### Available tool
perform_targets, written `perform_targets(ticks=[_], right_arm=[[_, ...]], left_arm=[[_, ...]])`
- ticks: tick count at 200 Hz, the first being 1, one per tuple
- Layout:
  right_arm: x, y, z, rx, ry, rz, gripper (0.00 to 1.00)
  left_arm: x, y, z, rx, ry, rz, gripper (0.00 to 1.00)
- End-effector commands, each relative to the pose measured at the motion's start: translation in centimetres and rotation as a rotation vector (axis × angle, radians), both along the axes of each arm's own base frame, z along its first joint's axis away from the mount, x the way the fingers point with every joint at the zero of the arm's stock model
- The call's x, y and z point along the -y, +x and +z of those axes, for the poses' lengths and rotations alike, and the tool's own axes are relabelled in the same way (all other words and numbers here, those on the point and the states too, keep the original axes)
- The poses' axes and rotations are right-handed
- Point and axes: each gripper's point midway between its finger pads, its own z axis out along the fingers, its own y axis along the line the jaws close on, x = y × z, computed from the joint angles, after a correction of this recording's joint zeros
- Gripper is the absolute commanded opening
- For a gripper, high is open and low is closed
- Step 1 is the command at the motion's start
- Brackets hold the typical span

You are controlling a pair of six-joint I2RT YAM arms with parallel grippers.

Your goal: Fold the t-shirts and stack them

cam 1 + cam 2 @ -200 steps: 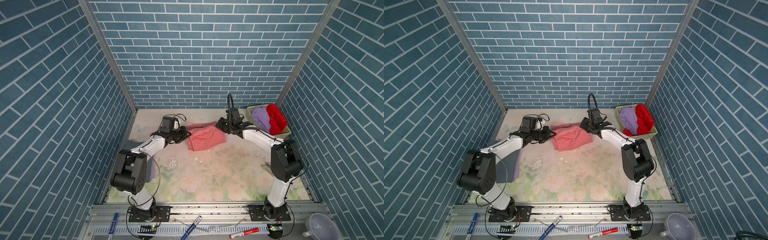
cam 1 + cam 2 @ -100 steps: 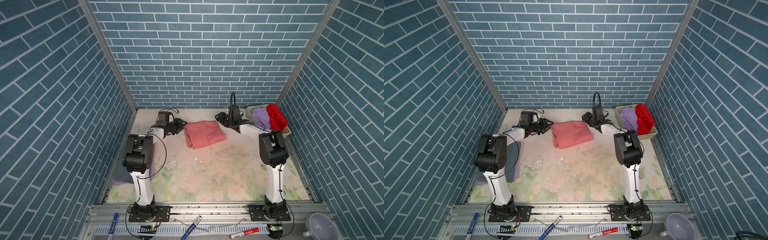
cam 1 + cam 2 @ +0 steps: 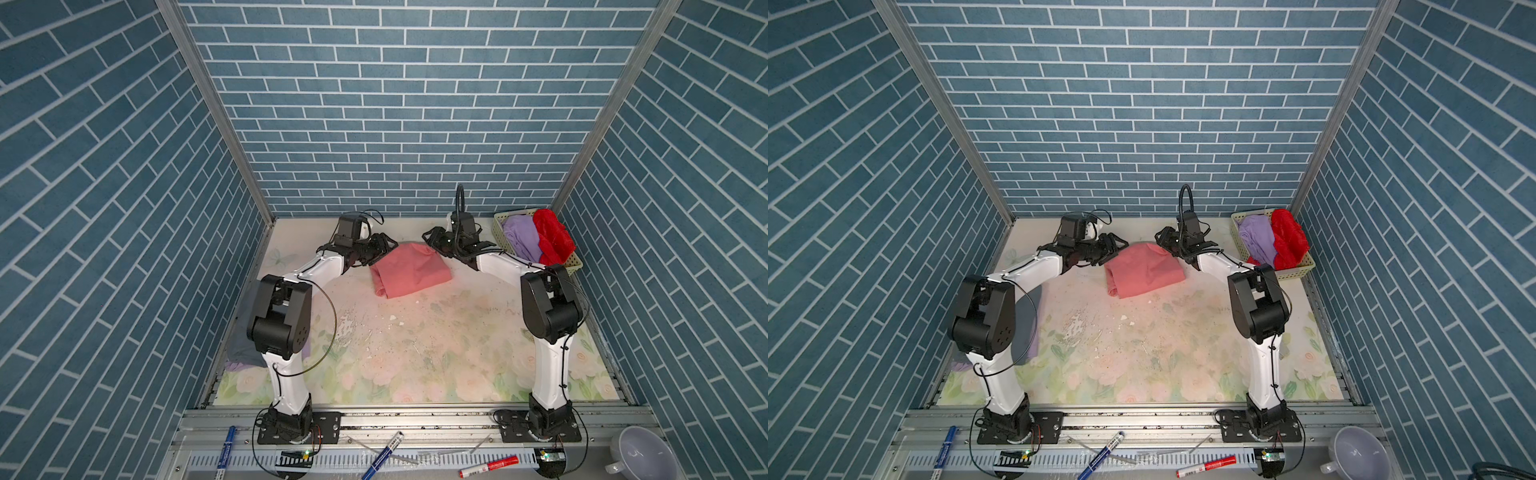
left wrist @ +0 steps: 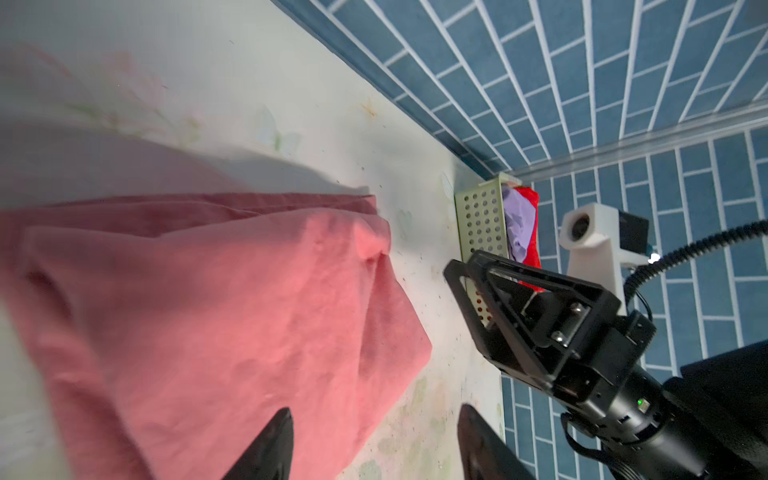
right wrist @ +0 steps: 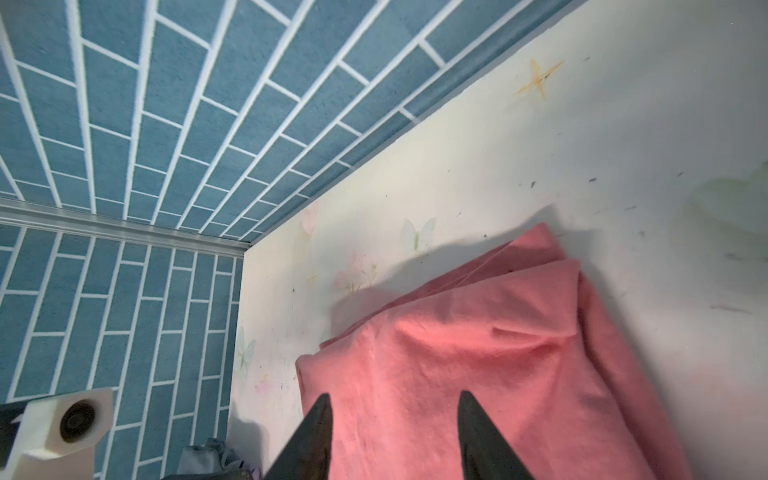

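Note:
A salmon pink t-shirt point(image 3: 409, 270) point(image 3: 1144, 270) lies folded on the table near the back wall. My left gripper point(image 3: 384, 245) point(image 3: 1115, 245) is at its back left corner and my right gripper point(image 3: 430, 241) point(image 3: 1163, 241) at its back right corner. In the left wrist view the left gripper point(image 4: 374, 436) is open over the cloth's point(image 4: 208, 311) edge, holding nothing. The right wrist view shows the right gripper point(image 5: 395, 419) open just above the shirt point(image 5: 478, 374). A lavender shirt point(image 3: 519, 237) and a red shirt point(image 3: 552, 237) fill the basket point(image 3: 500, 228).
A grey shirt point(image 3: 245, 332) lies on a lavender one point(image 3: 235, 365) at the left edge, mostly behind the left arm. The basket point(image 3: 1291, 272) stands in the back right corner. Markers point(image 3: 488, 461) and a pale bowl point(image 3: 642, 457) rest by the front rail.
Both grippers were shut on the pink shirt's edge and carried it toward the back wall. They have opened and let it go, and it now lies folded.

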Motion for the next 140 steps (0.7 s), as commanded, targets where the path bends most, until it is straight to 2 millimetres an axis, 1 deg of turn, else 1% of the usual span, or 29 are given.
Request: perform_targets(ticks=[1, 12, 17, 18, 20, 27, 41, 61, 72, 83, 100, 119, 135, 140], right_arm=[[-1.0, 0.5, -2.1, -0.055, 0.023, 0.003, 0.46], [-1.1, 0.9, -2.8, -0.064, 0.014, 0.001, 0.45], [-1.2, 1.0, -2.4, -0.06, 0.016, 0.002, 0.45], [-1.2, 1.1, -3.2, -0.071, 0.01, 0.002, 0.45], [-1.3, 1.1, -3.9, -0.081, 0.004, 0.003, 0.45], [-1.4, 1.5, -4.5, -0.083, 0.0, 0.004, 0.45], [-1.5, 2.5, -5.0, -0.049, -0.007, 0.0, 0.44], [-1.0, 4.3, -5.2, 0.015, -0.01, -0.037, 0.44], [-0.5, 5.2, -5.4, 0.034, -0.015, -0.059, 0.44], [0.1, 6.1, -6.1, 0.05, -0.033, -0.077, 0.44], [0.8, 7.3, -7.3, 0.073, -0.068, -0.099, 0.44], [1.3, 8.4, -9.3, 0.083, -0.137, -0.106, 0.44], [1.7, 8.9, -10.3, 0.087, -0.17, -0.111, 0.44], [2.2, 9.2, -10.5, 0.091, -0.188, -0.132, 0.44]], left_arm=[[0.4, 0.9, -2.5, -0.049, -0.012, 0.001, 0.64], [0.6, 1.5, -3.2, -0.058, -0.018, 0.008, 0.64], [0.7, 1.8, -3.4, -0.059, -0.022, 0.008, 0.64], [0.7, 1.8, -3.5, -0.058, -0.023, 0.008, 0.64], [0.8, 1.9, -3.6, -0.059, -0.025, 0.007, 0.64], [0.9, 2.4, -3.9, -0.059, -0.032, 0.006, 0.64], [1.1, 3.3, -4.7, -0.064, -0.036, 0.009, 0.64], [0.6, 4.6, -5.9, -0.071, -0.049, 0.039, 0.63], [-0.1, 5.3, -6.9, -0.087, -0.058, 0.065, 0.63], [-0.7, 5.7, -7.8, -0.101, -0.066, 0.084, 0.62], [-1.7, 6.0, -9.3, -0.127, -0.067, 0.111, 0.62], [-2.7, 5.9, -10.9, -0.156, -0.058, 0.131, 0.62], [-3.4, 5.8, -11.7, -0.17, -0.062, 0.141, 0.61], [-3.6, 5.7, -11.9, -0.173, -0.059, 0.144, 0.62]])
